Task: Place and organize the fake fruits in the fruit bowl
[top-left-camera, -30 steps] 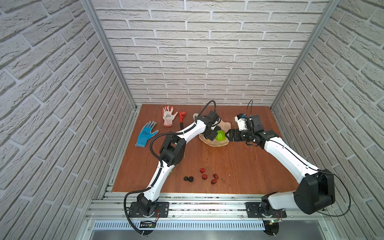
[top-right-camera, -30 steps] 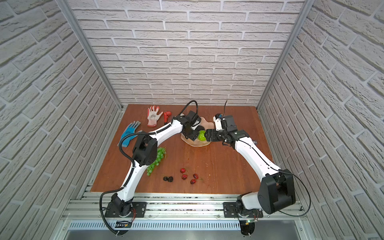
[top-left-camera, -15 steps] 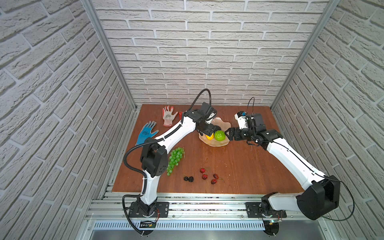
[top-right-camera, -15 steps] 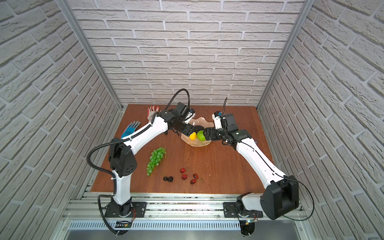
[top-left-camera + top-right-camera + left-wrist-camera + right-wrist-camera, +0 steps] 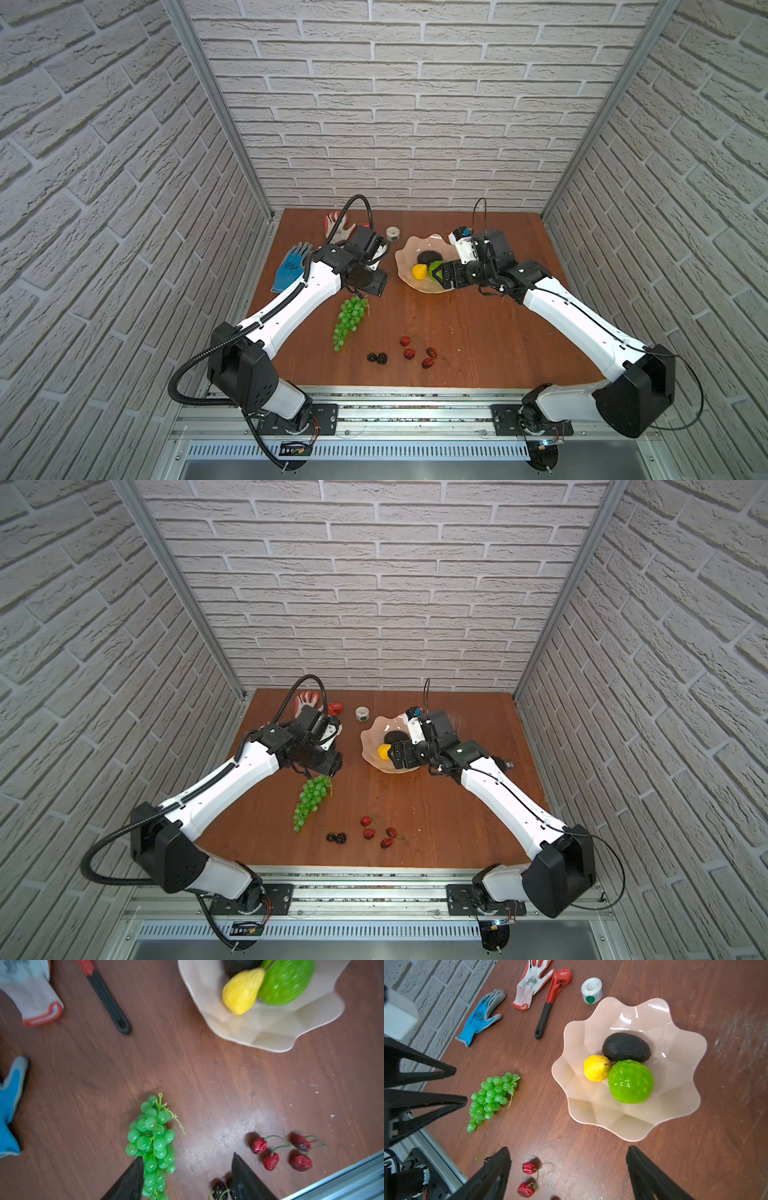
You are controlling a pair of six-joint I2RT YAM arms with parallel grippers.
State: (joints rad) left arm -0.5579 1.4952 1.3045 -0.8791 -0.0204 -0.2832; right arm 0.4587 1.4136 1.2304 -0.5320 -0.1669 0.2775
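The left end effector (image 5: 188,1157), open and empty, hovered over the grape bunch (image 5: 152,1138) near the fruit bowl (image 5: 675,1022). Picking it up probably called for lowering and closing. The right end effector (image 5: 569,1148) gaped empty by the bowl.

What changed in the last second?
The left gripper pulled back out of the fruit bowl toward the robot's left and now hangs, jaws open, over the green grape bunch. The yellow pear, hidden beneath it a second ago, shows lying in the bowl. Unchanged: right gripper open at the bowl's edge, avocado, green ball, berries.
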